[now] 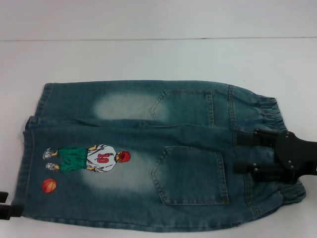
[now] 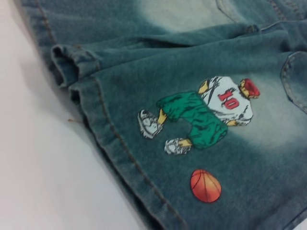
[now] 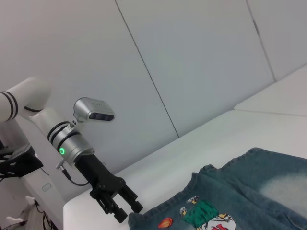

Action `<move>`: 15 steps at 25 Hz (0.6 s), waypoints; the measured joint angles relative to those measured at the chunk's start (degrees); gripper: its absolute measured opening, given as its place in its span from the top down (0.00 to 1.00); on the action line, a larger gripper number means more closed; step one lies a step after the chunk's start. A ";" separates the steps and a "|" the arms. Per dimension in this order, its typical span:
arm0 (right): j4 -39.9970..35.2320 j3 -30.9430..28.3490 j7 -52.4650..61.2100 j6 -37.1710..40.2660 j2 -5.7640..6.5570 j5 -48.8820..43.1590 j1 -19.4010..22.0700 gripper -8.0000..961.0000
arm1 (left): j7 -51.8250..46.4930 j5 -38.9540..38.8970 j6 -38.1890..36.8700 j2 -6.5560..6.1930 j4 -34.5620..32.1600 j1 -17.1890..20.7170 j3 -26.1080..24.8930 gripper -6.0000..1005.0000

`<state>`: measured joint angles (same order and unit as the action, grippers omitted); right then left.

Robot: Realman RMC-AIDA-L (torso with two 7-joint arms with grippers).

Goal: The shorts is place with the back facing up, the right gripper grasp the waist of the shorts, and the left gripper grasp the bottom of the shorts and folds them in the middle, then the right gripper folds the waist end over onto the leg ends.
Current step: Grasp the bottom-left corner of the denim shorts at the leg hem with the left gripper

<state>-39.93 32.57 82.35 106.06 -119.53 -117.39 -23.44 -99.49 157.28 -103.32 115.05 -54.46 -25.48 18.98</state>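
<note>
Where the work lies: on a plain white desk, with a pale panelled wall behind it.
Shorts: the shorts lie flat with the back pockets up, waist toward the robot's right, leg hems toward its left; the cartoon player and the orange ball sit on the nearer leg.
Far edge: bare desk runs beyond the far leg up to the wall.
Left edge: the leg hems stop short of the desk's left end, with a strip of white surface beside them.
Near edge: the nearer leg reaches almost to the bottom of the head view.
Right gripper: the right gripper rests over the elastic waistband, its fingers spread apart above the denim and not clenched on it.
Left gripper: the left gripper hangs just beside the hem corner of the nearer leg, fingers parted, holding nothing.
</note>
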 joint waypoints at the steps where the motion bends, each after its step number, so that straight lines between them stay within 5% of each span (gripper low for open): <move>1: -0.02 -0.02 0.00 0.02 0.00 0.13 0.00 0.03 | -0.01 0.26 0.03 0.00 -0.13 0.09 -0.01 0.23; 15: -0.06 -0.05 0.00 0.20 0.00 0.35 -0.03 0.03 | -0.71 1.89 -1.69 0.75 -2.30 0.76 1.00 0.23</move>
<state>-39.99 32.52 82.35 106.26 -119.53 -117.04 -23.47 -100.20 159.17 -105.01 115.80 -56.76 -24.72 19.98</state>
